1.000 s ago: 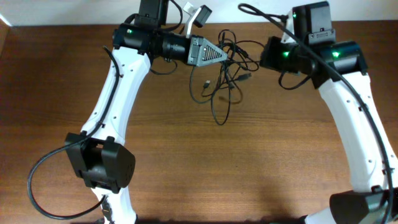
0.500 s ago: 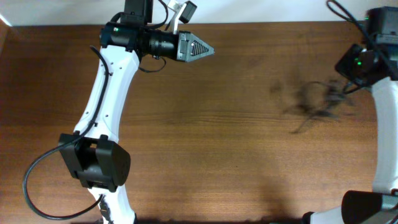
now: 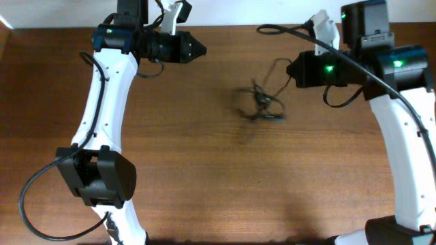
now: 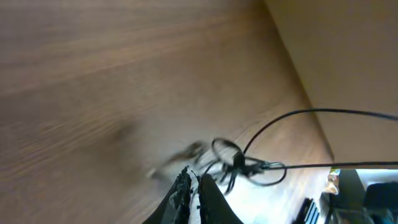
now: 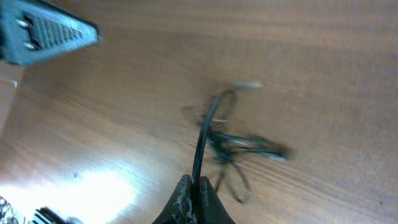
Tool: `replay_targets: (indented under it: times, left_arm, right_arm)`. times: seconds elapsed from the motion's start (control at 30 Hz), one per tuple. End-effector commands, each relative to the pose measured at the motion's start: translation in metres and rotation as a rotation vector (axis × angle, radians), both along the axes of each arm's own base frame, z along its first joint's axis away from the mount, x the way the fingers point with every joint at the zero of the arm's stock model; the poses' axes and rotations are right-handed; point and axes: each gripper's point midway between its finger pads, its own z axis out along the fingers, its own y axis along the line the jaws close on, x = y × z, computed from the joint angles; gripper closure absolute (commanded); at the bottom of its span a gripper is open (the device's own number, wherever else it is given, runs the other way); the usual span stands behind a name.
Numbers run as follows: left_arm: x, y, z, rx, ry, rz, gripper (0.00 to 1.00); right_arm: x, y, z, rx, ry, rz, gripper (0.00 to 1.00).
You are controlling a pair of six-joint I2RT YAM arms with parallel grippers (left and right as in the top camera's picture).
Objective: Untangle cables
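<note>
Here, above the brown wooden table [image 3: 204, 177], the right hand [image 5: 198, 186] pinches the cables [image 3: 261, 107]; the left hand [image 3: 199, 50] sits pressed together.

A brown wooden table [image 3: 204, 184] borders a white strip [image 3: 231, 12].

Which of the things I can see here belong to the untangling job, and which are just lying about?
Part of the job: the tangled cables; the right hand, pinching one strand; the left hand, holding nothing.
Not part of it: the wooden table; the thick black lead on the right arm.
</note>
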Motion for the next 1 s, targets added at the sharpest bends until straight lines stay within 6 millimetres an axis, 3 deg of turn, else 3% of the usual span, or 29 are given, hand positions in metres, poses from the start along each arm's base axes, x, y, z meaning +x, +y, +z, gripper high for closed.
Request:
replay_targets:
  times: [0.0, 0.03, 0.07, 0.1, 0.2, 0.33, 0.47, 0.6, 0.7, 0.87, 0.97]
  left_arm:
    - [-0.006, -0.002, 0.013, 0.004, -0.020, -0.002, 0.92]
    - [-0.008, -0.006, 0.012, 0.005, -0.015, -0.010, 0.93]
    - [-0.012, -0.014, 0.011, 0.008, -0.008, -0.027, 0.94]
    - [-0.015, -0.021, 0.009, 0.019, -0.006, -0.040, 0.93]
    - [-0.020, -0.034, -0.009, 0.146, 0.001, -0.024, 0.90]
    - [-0.048, -0.046, -0.033, 0.311, 0.024, -0.107, 0.85]
    - [-0.066, -0.056, -0.048, 0.395, 0.024, -0.192, 0.84]
    - [-0.069, -0.032, -0.087, 0.590, 0.063, -0.165, 0.87]
    - [-0.076, -0.028, -0.136, 0.631, 0.099, -0.232, 0.88]
    - [-0.044, -0.013, -0.197, 0.741, 0.057, -0.118, 0.76]
    - [-0.026, -0.003, -0.221, 0.785, 0.082, -0.004, 0.70]
  right_arm:
    - [-0.005, -0.006, -0.007, -0.024, 0.044, -0.012, 0.78]
    - [-0.007, -0.012, -0.022, -0.068, 0.102, -0.034, 0.37]
    - [-0.008, -0.022, -0.038, -0.125, 0.160, -0.067, 0.10]
    - [-0.007, -0.036, -0.050, -0.174, 0.212, -0.139, 0.03]
    - [0.003, -0.078, -0.073, -0.283, 0.285, -0.330, 0.01]
    - [0.011, -0.107, -0.077, -0.273, 0.296, -0.400, 0.01]
    - [0.012, -0.116, -0.077, -0.277, 0.292, -0.407, 0.01]
    - [0.012, -0.116, -0.077, -0.277, 0.293, -0.405, 0.01]
    - [0.012, -0.116, -0.077, -0.277, 0.292, -0.406, 0.01]
    - [0.012, -0.116, -0.077, -0.277, 0.293, -0.406, 0.01]
    - [0.012, -0.116, -0.077, -0.277, 0.292, -0.406, 0.01]
